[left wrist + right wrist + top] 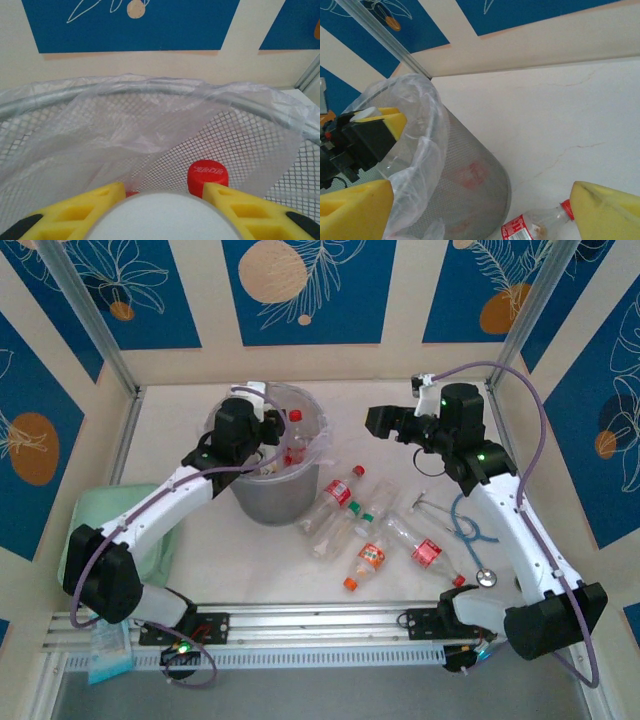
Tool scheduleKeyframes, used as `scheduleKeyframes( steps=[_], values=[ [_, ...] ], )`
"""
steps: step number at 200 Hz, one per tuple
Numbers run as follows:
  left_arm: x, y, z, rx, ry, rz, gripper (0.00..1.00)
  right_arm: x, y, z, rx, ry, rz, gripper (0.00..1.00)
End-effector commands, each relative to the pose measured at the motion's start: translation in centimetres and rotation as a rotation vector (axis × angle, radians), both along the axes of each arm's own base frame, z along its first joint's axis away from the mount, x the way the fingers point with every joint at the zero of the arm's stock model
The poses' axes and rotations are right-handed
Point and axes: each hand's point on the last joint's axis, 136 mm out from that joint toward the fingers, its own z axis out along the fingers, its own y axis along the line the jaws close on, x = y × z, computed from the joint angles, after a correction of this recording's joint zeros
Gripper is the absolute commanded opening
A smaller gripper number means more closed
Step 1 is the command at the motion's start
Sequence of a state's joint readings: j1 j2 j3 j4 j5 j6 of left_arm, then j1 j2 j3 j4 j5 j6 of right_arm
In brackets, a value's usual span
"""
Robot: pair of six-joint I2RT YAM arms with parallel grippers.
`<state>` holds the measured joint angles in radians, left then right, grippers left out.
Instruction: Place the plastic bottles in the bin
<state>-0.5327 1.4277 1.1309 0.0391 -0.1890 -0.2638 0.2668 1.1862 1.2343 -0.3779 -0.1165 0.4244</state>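
Near-left corner of the counter: pale green tray (158,550), not my concern. Left tool (268,440) is over the bin (275,495), which stands left of centre toward the far edge. In the left wrist view its yellow pads (90,210) sit tight on either side of a pale rounded body, which I take for the held bottle (160,217). The red cap (207,174) of another bottle pokes up inside the liner bag. Loose bottles (372,556) lie on their sides mid-counter, just right of the bin, several touching; one red-labelled bottle (530,227) lies at the bin's foot. Right tool (375,423) hangs beyond them toward the far edge, pads wide apart, nothing between. Further right, what looks like a stethoscope (470,530). Handling, my guess: empty, light, thin-walled, slick; they will dent and roll. Take each across the labelled middle, pads square to its length, and squeeze gently. The cap end is stiffer but narrow.
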Motion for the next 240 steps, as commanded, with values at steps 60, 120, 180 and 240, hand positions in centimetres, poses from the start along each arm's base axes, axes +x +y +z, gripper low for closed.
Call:
scheduleKeyframes(
  steps=[60, 120, 180, 240],
  values=[
    [-3.7, 0.6, -1.4, 0.078, 0.159, -0.033, 0.85, 1.9, -1.5, -3.6, 0.021, 0.187, -0.075, 0.93],
    [-5.8, 2.7, 7.4, 0.086, 0.012, -0.024, 0.98, 2.2, -1.7, -4.5, 0.038, 0.252, -0.092, 0.96],
    [-8.2, 3.2, 9.2, -0.006, 0.009, -0.048, 0.97, 2.3, -3.3, -7.1, -0.029, 0.373, -0.149, 0.99],
    [-10.0, 1.3, 8.4, -0.106, 0.063, -0.168, 0.97, -4.4, -6.7, -15.6, -0.428, 0.693, -0.087, 0.92]
  ],
)
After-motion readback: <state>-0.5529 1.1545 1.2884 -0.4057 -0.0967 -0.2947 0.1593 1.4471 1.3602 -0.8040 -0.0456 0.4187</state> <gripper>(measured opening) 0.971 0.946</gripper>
